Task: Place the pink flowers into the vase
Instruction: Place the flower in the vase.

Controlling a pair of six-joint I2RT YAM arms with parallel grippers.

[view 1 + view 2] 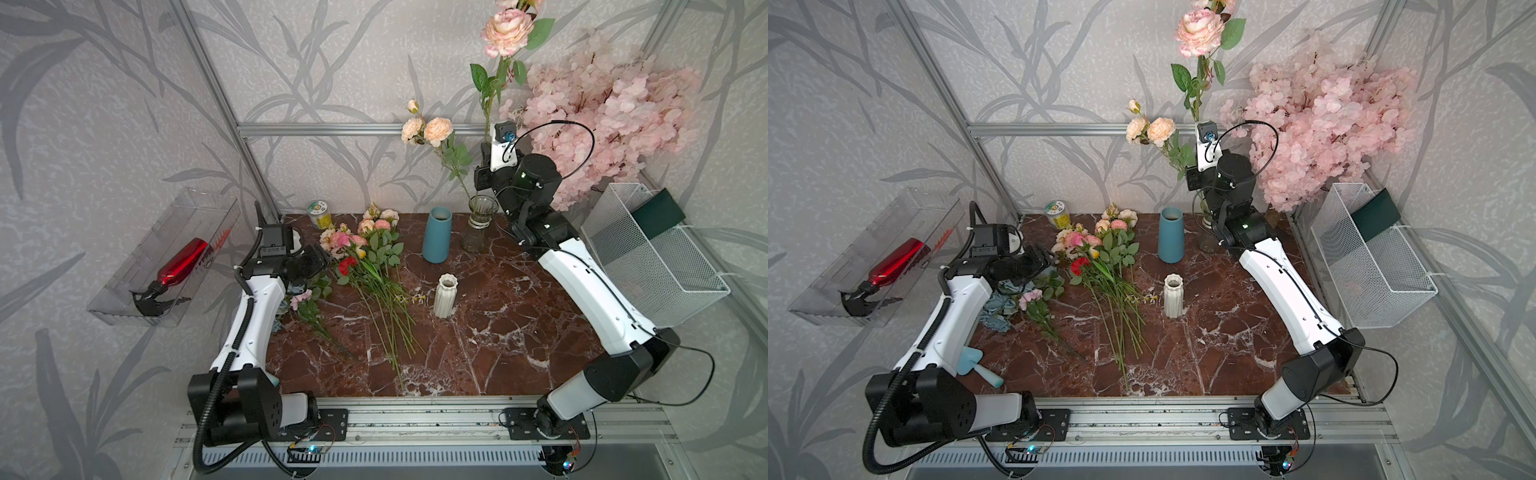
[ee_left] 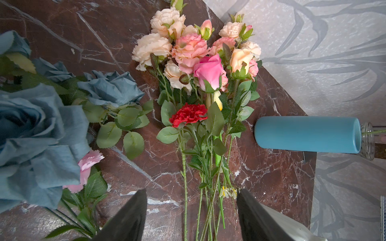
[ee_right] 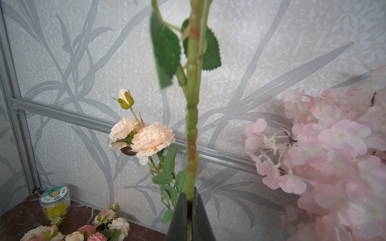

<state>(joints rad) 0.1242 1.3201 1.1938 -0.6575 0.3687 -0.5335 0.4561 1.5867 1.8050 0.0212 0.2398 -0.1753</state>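
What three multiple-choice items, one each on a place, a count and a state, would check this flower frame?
1. The peach spray stands in: A the glass vase; B the blue vase; C the white ribbed vase.
2. Vases on the table: A two; B three; C four.
3. The right gripper: A open, empty; B shut on a pink flower; C shut, empty.
Key: 1 A, its stem enters the glass; 2 B, glass, blue, white ribbed; 3 B, jaws pinch its stem.
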